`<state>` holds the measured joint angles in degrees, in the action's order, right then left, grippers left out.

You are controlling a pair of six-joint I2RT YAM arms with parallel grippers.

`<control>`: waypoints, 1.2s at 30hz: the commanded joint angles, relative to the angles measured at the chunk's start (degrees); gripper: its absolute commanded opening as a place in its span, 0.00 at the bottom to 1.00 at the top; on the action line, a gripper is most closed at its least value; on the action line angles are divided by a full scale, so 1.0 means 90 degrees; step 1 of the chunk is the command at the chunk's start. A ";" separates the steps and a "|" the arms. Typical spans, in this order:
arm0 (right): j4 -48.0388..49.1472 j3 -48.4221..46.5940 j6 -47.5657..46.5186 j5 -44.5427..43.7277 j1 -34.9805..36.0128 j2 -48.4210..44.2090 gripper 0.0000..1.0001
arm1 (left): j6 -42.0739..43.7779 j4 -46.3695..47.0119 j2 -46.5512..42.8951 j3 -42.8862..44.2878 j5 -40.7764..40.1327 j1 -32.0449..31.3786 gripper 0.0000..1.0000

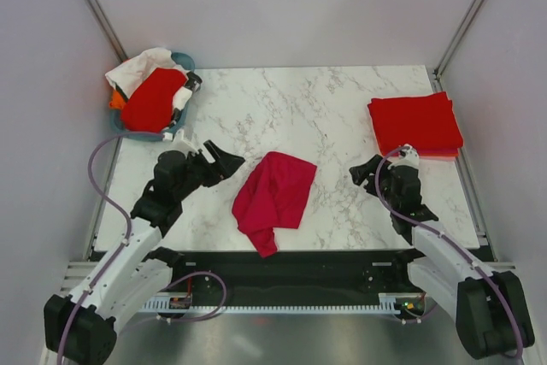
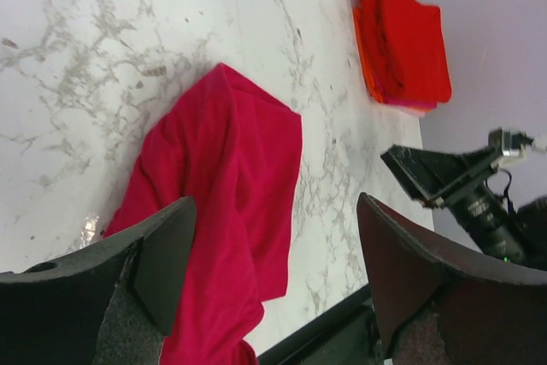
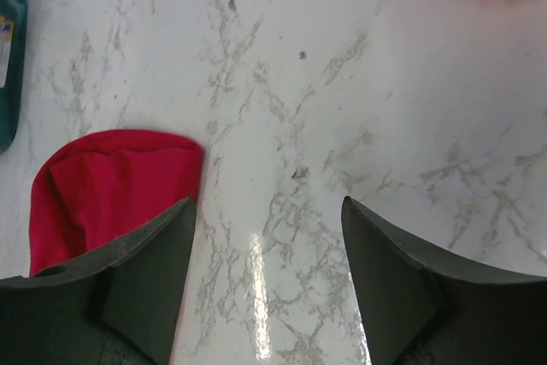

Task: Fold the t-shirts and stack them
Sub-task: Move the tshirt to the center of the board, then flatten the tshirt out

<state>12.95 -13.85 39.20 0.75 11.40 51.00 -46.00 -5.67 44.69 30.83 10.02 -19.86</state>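
Note:
A crumpled crimson-pink t-shirt [image 1: 273,198] lies in the middle of the marble table; it also shows in the left wrist view [image 2: 218,211] and the right wrist view [image 3: 107,185]. A folded stack of bright red t-shirts [image 1: 414,124] sits at the right rear, also in the left wrist view [image 2: 403,44]. Another red shirt [image 1: 152,98] lies in the teal basket. My left gripper [image 1: 224,160] is open and empty, just left of the crimson shirt. My right gripper [image 1: 363,170] is open and empty, to the right of it.
The teal basket [image 1: 186,63] at the left rear also holds white and orange cloth [image 1: 141,66]. The table's front edge [image 1: 342,250] runs just beyond the shirt's lower tip. Grey walls close in the sides.

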 commanded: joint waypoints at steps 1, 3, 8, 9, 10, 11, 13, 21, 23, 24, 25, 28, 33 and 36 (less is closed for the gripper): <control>0.1118 0.0171 0.0039 0.1223 0.0022 0.0406 0.76 | 0.0745 -0.0013 0.0063 -0.0115 0.0663 -0.0321 0.82; 0.1344 0.0075 -0.0068 0.1439 0.0081 0.0931 0.76 | 0.0785 -0.0170 0.0161 -0.0134 0.0703 -0.0498 0.82; 0.1012 -0.0833 -0.0361 0.1430 0.0822 0.2270 0.81 | 0.0824 -0.0669 0.0484 -0.0222 0.0293 -0.1025 0.85; 0.1003 -0.0970 -0.0342 0.1478 0.0901 0.2717 0.82 | 0.0824 -0.0678 0.0542 -0.0290 0.0235 -0.1084 0.86; 0.0973 -0.1107 -0.0323 0.1517 0.1037 0.2934 0.80 | 0.0824 -0.0669 0.0610 -0.0300 0.0147 -0.1181 0.87; 0.0896 -0.1388 -0.0303 0.1537 0.1087 0.3130 0.80 | 0.0814 -0.0669 0.0804 -0.0300 0.0127 -0.1221 0.87; 0.0721 -0.1702 -0.0293 0.1567 0.1223 0.3667 0.76 | 0.0824 -0.0630 0.1010 -0.0281 0.0136 -0.1338 0.87; 0.0388 -0.2943 -0.0264 0.1410 0.1526 0.5015 0.68 | 0.0765 -0.0074 0.2396 -0.0203 0.0156 -0.1748 0.79; 0.0358 -0.3138 -0.0235 0.1410 0.1575 0.5172 0.66 | 0.0765 0.0005 0.2573 -0.0174 0.0127 -0.1836 0.73; 0.0377 -0.3197 -0.0235 0.1410 0.1604 0.5289 0.60 | 0.0765 0.0073 0.2709 -0.0154 0.0117 -0.1856 0.68; 0.0358 -0.3246 -0.0254 0.1401 0.1653 0.5338 0.55 | 0.0785 0.0103 0.2769 -0.0135 0.0136 -0.1875 0.55; 0.0144 -0.3403 -0.0400 0.1206 0.1693 0.5378 0.24 | 0.0853 0.0152 0.2848 -0.0057 0.0088 -0.1885 0.09; -0.0120 -0.3218 -0.0556 0.0543 0.1702 0.4639 0.00 | 0.0989 -0.0247 0.1941 0.0060 -0.0556 -0.1827 0.02; -0.0530 -0.3217 -0.0713 0.0093 0.1692 0.3983 0.00 | 0.1262 -0.1028 0.1296 0.0556 -0.0976 -0.1700 0.02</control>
<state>10.68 -42.46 34.96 7.16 26.52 93.73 -39.00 -10.90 61.58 29.65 6.94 -36.07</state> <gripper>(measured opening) 0.014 0.041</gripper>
